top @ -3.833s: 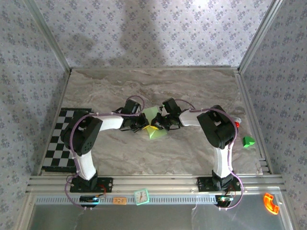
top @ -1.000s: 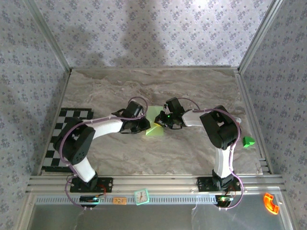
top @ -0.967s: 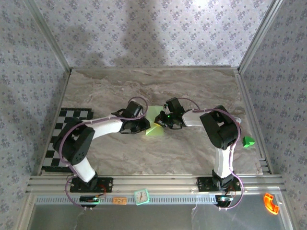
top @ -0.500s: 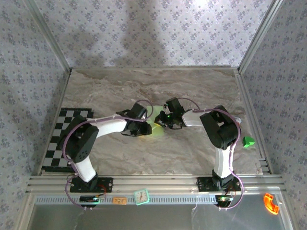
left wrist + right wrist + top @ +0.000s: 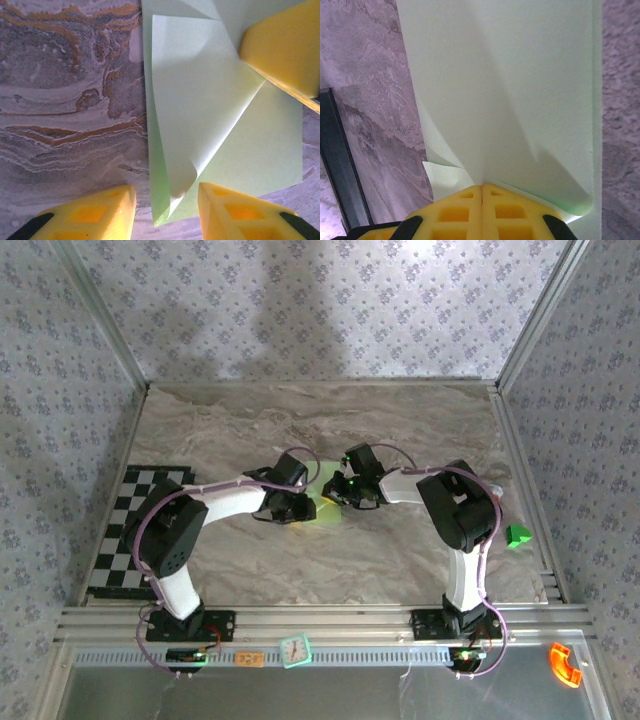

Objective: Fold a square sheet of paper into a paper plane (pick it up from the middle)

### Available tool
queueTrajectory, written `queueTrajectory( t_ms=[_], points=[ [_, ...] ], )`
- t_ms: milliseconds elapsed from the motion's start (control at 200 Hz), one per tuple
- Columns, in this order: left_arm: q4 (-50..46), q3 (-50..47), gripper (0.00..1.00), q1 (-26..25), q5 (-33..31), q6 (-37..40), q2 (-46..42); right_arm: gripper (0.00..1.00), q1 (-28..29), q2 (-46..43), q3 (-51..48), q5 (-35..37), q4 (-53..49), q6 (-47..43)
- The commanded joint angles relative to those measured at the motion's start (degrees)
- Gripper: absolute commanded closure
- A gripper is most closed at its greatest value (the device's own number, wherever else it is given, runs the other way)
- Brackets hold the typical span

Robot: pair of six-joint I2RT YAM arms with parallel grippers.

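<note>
Now, your left gripper [image 5: 167, 212] hangs low over the marble-patterned table [image 5: 65, 100] with its yellow jaws spread apart. The pale green sheet of paper [image 5: 200, 100] lies on the table just ahead of those jaws and is partly folded. A large flap is turned over onto the layer beneath. The flap's curled lower corner reaches into the gap between the two fingertips, nearer the right-hand one. You cannot tell whether that fingertip touches the paper.

Your right gripper [image 5: 482, 192] has its jaws pressed together. From its wrist camera, the two yellow tips press the paper down against the table. The rest of the sheet spreads out flat ahead of them. From the left wrist camera, one right finger [image 5: 282, 45] sits on the far right part of the sheet, where several fold lines meet.

From above, the two grippers face each other tip to tip near the middle of the table, with the paper between them. A small bright green block [image 5: 517, 535] sits well apart from both sets of jaws, beyond the right arm. A checkerboard mat [image 5: 130, 540] lies behind the left arm.
</note>
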Motion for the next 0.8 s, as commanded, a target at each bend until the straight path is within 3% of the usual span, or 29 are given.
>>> queueTrajectory(
  t_ms=[0, 435, 794],
  points=[
    [1.52, 1.78, 0.60, 0.66, -1.09, -0.17, 0.10, 0.96, 0.03, 4.62, -2.01, 8.02, -9.90, -1.05],
    [-1.29, 3.57, 0.63, 0.86, -3.42, -0.54, 2.76, 0.96, -0.12, 4.81, -1.98, 8.02, -10.10, -1.24],
    [0.50, 2.33, 0.60, 0.99, 0.61, 0.23, 3.84, 0.96, -0.13, 4.88, -2.32, 8.20, -10.14, -1.20]
  ],
)
